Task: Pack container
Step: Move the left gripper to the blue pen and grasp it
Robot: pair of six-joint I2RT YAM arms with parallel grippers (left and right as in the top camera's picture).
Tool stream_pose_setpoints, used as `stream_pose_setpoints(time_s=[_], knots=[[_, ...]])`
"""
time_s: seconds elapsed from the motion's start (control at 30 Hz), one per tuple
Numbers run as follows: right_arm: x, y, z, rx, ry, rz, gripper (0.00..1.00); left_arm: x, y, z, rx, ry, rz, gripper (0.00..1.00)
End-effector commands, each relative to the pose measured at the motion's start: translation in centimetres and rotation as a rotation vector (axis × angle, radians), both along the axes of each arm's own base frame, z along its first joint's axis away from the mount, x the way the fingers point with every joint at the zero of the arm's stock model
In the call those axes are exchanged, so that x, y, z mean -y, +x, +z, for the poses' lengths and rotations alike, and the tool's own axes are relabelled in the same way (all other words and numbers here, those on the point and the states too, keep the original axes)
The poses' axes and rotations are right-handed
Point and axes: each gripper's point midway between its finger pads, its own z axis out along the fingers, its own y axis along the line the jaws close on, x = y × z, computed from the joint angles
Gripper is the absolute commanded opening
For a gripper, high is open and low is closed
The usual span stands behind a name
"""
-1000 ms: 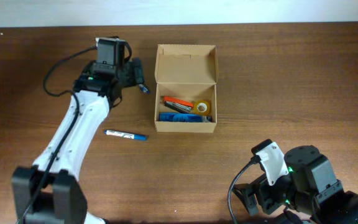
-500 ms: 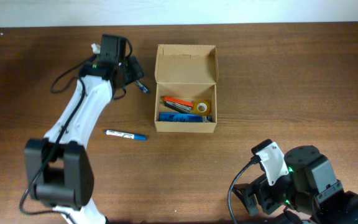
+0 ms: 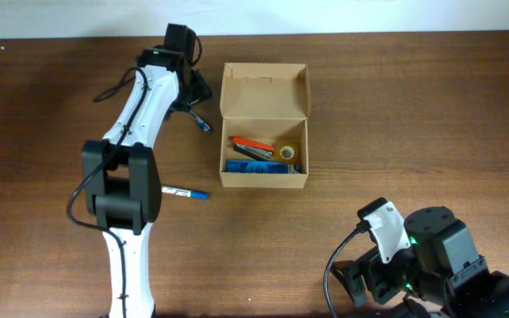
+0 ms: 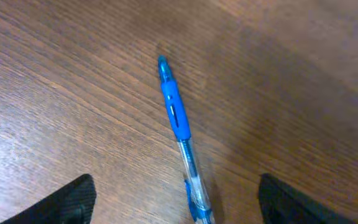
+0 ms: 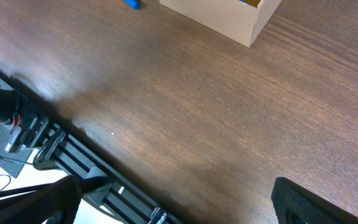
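The container [image 3: 264, 177] is a tan cardboard box with its flap lid [image 3: 265, 89] standing open at the back. Inside lie an orange item [image 3: 254, 144], a tape roll [image 3: 287, 152] and a blue item [image 3: 256, 166]. A blue clear-barrelled pen [image 4: 175, 116] lies on the table just left of the box; it also shows in the overhead view [image 3: 204, 124]. My left gripper [image 4: 185, 208] is open above this pen, one finger on each side, and also shows overhead [image 3: 196, 99]. My right gripper [image 5: 179, 208] is open and empty above the table's front edge.
A second blue pen [image 3: 185, 193] lies in front of the box's left corner, partly behind my left arm [image 3: 140, 106]. The right arm's body [image 3: 422, 261] sits at the front right. The right wrist view shows a box corner [image 5: 229, 15] and dark rails [image 5: 73, 155] beyond the table edge.
My left arm has swung its wrist to the right and towards the back, closer to the box and over the pen. The pens, the box and the right arm have not moved.
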Motion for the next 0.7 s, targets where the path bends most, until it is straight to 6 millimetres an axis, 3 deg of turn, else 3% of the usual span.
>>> stream_pose_setpoints(time_s=[0.0,0.27,0.5,0.67], knots=[[-0.1,0.0,0.5,0.017,0.008,0.004,0.99,0.1,0.5,-0.1,0.009,-0.013,0.018,0.81],[-0.1,0.0,0.5,0.017,0.008,0.004,0.99,0.2,0.3,-1.0,-0.010,-0.038,0.083,0.74],[-0.1,0.0,0.5,0.017,0.008,0.004,0.99,1.1,-0.5,-3.7,-0.077,-0.093,0.094,0.73],[-0.1,0.0,0.5,0.017,0.008,0.004,0.99,1.1,-0.7,-4.0,-0.091,-0.090,0.095,0.69]])
